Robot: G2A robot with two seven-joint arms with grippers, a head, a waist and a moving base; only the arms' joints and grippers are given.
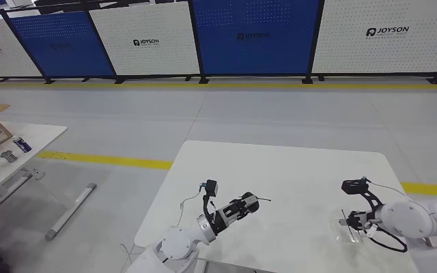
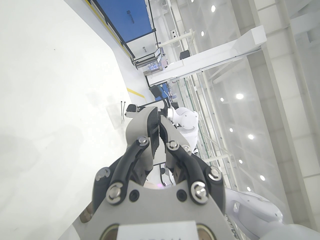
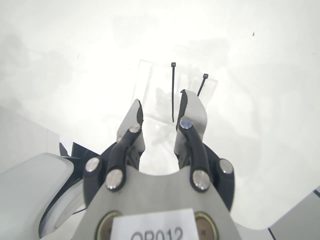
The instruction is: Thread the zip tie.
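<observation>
White desk (image 1: 293,170) holds two zip ties (image 3: 173,92) on a clear sheet (image 3: 150,88) under the spread right jaws, left jaws pressed together; pickup seems pending, needing a descent and pinch.

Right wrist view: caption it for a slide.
Open right gripper above two black zip ties lying on a clear tray.

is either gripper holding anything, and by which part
Left gripper pinches what looks like a zip tie near one end; which end cannot be told. Right gripper is open, empty.
</observation>
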